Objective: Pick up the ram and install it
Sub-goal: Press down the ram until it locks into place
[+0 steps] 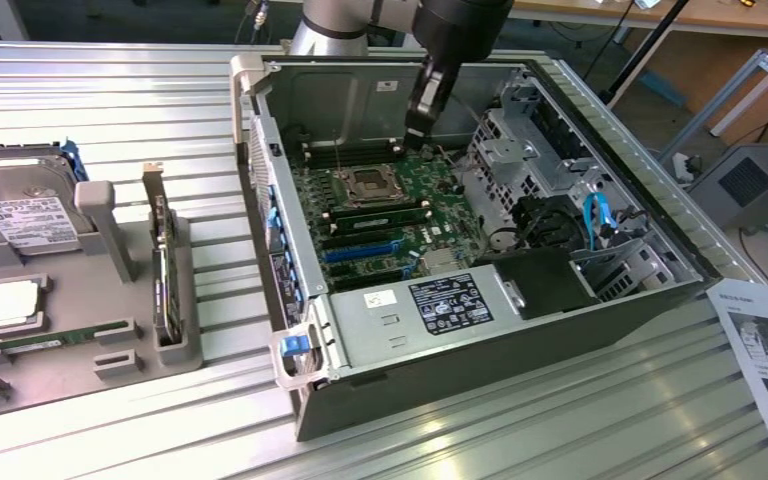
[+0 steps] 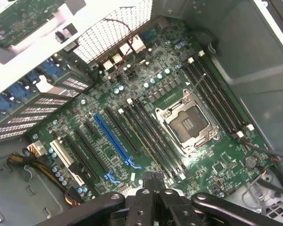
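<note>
Nearby, blue slot (image 2: 114,141) beside empty socket (image 2: 187,119)

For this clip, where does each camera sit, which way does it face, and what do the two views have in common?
Exterior view: off the arm, raised, looking down at the open computer case on a slatted table; the arm reaches over the case, gripper well above the motherboard.
Wrist view: on the wrist, looking down into the case at the motherboard; the gripper shows, shut.
Shared: the motherboard, its empty processor socket and the blue slot.
</note>
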Action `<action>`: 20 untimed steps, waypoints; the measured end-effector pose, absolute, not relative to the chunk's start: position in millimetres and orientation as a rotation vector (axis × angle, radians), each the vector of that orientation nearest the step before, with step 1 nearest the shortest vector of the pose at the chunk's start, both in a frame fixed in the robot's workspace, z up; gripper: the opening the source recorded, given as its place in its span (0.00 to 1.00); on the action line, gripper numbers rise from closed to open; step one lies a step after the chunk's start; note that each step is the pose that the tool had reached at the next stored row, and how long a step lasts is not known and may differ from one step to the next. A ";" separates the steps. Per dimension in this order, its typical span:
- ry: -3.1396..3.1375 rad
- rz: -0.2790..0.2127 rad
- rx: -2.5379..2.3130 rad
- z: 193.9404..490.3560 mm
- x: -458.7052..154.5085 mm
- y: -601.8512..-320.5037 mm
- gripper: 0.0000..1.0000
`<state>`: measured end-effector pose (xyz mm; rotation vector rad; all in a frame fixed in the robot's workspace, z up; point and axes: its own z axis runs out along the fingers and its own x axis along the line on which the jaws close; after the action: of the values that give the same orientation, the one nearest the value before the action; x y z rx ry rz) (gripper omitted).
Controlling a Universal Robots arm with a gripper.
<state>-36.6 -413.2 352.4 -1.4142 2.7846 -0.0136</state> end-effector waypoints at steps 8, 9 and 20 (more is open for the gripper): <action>2.855 -0.015 -1.266 352.4 -36.6 -413.2 0.11; 2.865 -0.015 -1.245 352.4 -36.6 -413.2 0.11; 2.990 -0.018 -0.907 352.4 -36.6 -413.2 0.11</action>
<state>-36.6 -413.2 352.4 -0.9074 2.9902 -0.0183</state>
